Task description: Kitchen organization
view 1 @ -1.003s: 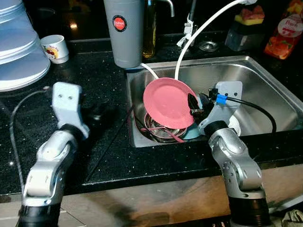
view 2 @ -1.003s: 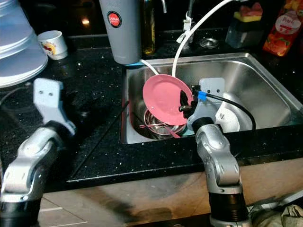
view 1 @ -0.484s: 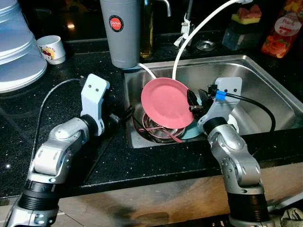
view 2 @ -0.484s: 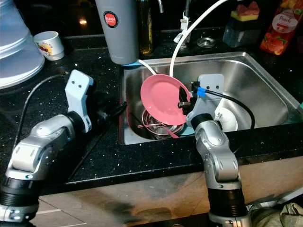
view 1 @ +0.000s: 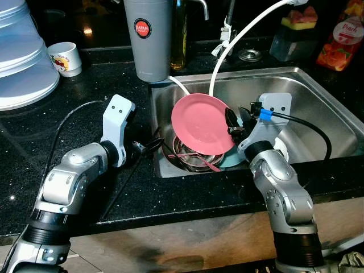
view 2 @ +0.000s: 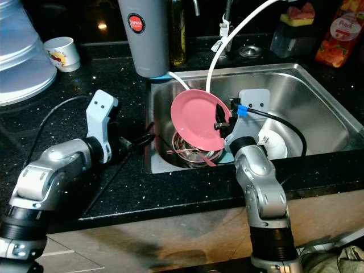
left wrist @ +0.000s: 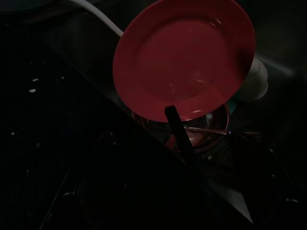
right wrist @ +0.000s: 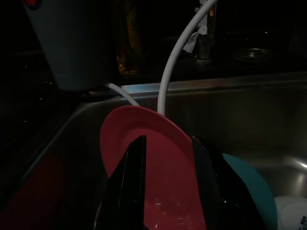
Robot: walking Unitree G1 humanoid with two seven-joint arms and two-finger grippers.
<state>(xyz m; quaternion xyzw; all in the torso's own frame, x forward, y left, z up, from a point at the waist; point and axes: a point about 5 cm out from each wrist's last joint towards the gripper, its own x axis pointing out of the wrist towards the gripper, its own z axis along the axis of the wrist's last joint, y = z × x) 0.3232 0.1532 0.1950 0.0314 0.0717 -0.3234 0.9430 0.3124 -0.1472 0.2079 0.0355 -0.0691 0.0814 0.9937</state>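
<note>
Black counter (view 1: 114, 91): grey tumbler (view 1: 149, 40) beside sink (view 1: 318, 96), pink plate (view 1: 202, 124) inside

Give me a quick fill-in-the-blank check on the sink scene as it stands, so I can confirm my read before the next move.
1. The right gripper has its fingers open at the rim of the ____ plate.
2. That plate rests tilted over a metal bowl inside the ____.
3. The left gripper reaches over the black ____ toward the sink's left edge.
4. The white hose curves down behind the plate from the ____ side of the sink.

Missing words: pink; sink; countertop; far
</note>
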